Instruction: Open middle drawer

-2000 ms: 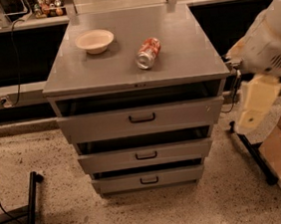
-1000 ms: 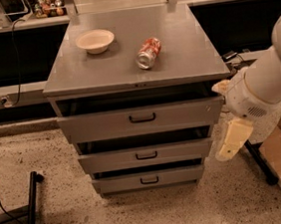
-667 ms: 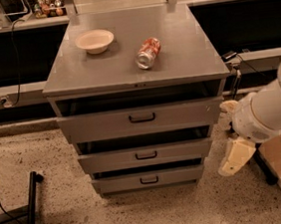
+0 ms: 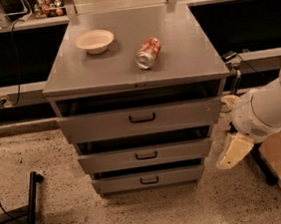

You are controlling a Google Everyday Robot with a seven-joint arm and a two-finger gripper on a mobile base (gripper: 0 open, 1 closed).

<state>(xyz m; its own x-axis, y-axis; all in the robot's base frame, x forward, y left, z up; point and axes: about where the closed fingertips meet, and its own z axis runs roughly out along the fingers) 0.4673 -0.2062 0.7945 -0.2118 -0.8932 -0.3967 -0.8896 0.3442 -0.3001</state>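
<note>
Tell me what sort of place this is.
Probably a lab or workshop: grey metal drawer cabinet on speckled floor, cabled benches behind. The gripper hangs just right of the middle drawer.

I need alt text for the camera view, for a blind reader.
The gripper hangs right of a grey three-drawer cabinet, level with the middle drawer. A bowl and a can on its side rest on top.
</note>
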